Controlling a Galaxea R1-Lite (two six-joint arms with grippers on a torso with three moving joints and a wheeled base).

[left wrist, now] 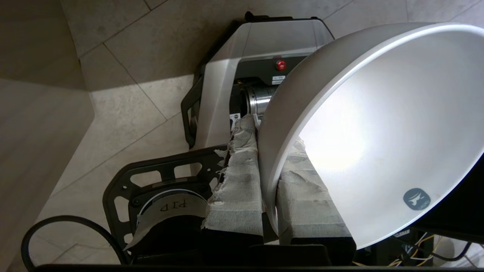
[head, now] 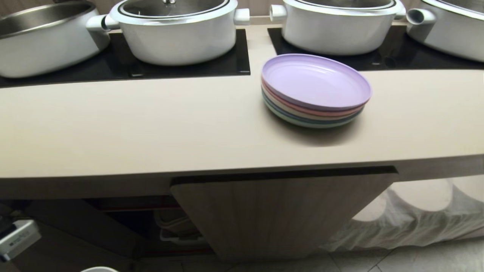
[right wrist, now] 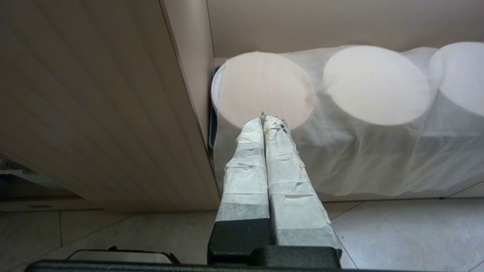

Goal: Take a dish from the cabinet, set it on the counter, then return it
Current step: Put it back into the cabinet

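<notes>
Currently, the left gripper (left wrist: 269, 177) fingers (left wrist: 238, 181) pinch the dish (left wrist: 378, 128) rim; its tilted opening faces frame right. Right gripper (right wrist: 266, 122) fingers closed, empty.

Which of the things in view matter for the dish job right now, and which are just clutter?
Part of the job:
- white bowl, clamped at its rim by the left gripper
- counter
- cabinet door, open

Just lying about:
- stack of coloured plates
- white pots on the black panels
- right gripper, shut, idle

Plates (head: 315, 90) sit on the counter (head: 151, 128) (pots (head: 177, 32) behind), cabinet (head: 280, 215) below.
</notes>
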